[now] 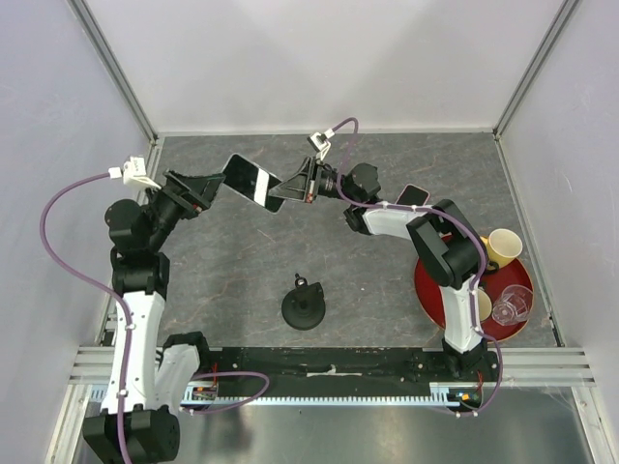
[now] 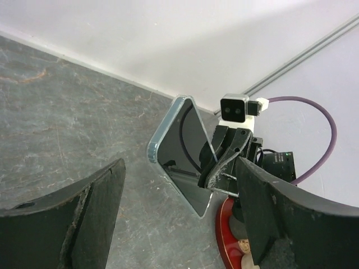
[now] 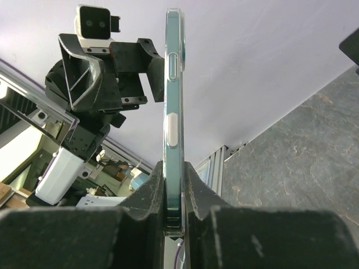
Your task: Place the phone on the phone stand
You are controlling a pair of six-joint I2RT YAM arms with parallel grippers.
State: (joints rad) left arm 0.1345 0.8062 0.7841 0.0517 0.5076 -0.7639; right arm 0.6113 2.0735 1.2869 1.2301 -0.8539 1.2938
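Note:
The phone (image 1: 253, 181) hangs in the air above the back of the table, black screen up, its rim pale. My right gripper (image 1: 290, 186) is shut on its right end. In the right wrist view the phone (image 3: 173, 112) stands edge-on, pinched between the two fingers of that gripper (image 3: 174, 190). My left gripper (image 1: 211, 187) is open at the phone's left end. In the left wrist view the phone (image 2: 179, 145) lies just beyond the spread fingers of the gripper (image 2: 179, 218), not between them. The black phone stand (image 1: 303, 307) sits on the table in the near middle, apart from both arms.
A red tray (image 1: 430, 290) at the right holds a yellow cup (image 1: 503, 246) and a clear glass (image 1: 511, 307). A second dark flat thing with a pink rim (image 1: 413, 196) lies behind the right arm. White walls enclose the grey table.

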